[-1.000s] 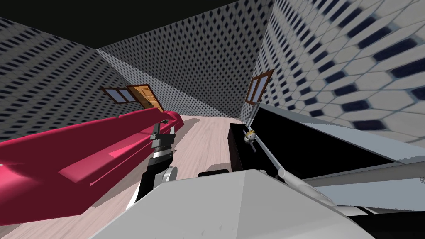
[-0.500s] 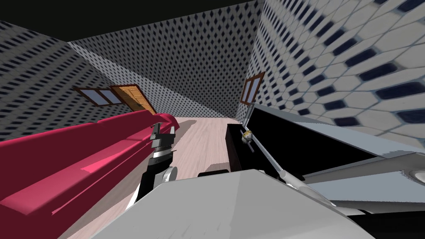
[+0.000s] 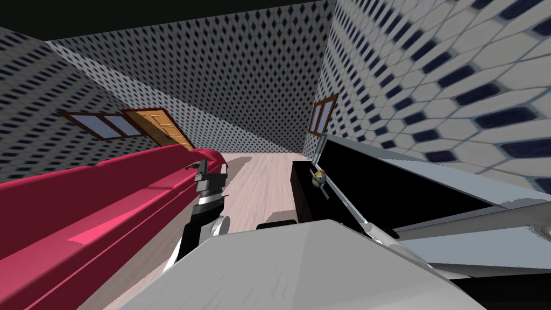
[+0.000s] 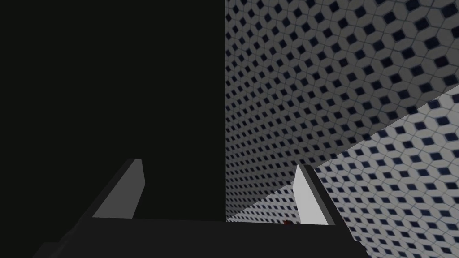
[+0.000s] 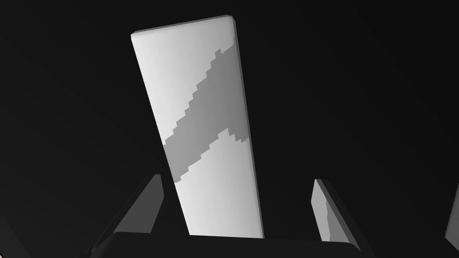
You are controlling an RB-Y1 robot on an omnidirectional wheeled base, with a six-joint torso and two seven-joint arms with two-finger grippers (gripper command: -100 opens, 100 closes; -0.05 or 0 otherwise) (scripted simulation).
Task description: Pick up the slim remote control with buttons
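A slim, long white slab (image 5: 201, 112) lies flat on a black surface, crossed by a grey shadow; no buttons show on it. My right gripper (image 5: 237, 179) hangs open over its near end, one finger on each side, neither touching it. My left gripper (image 3: 212, 167) is raised in front of my chest beside the red sofa (image 3: 91, 215). Its fingers (image 4: 309, 197) stand open with nothing between them. A small dark thing (image 3: 192, 164) lies on the sofa's far end, too small to identify.
A long black cabinet (image 3: 376, 183) runs along the tiled wall on the right, with a small round yellowish object (image 3: 319, 176) on its near edge. A pale wooden floor (image 3: 263, 183) runs between sofa and cabinet. A wooden door (image 3: 159, 126) stands far left.
My head view has swung to the right: the sofa, door and windows have slid left in the picture. The left arm keeps its place before my chest, and both grippers stay open.
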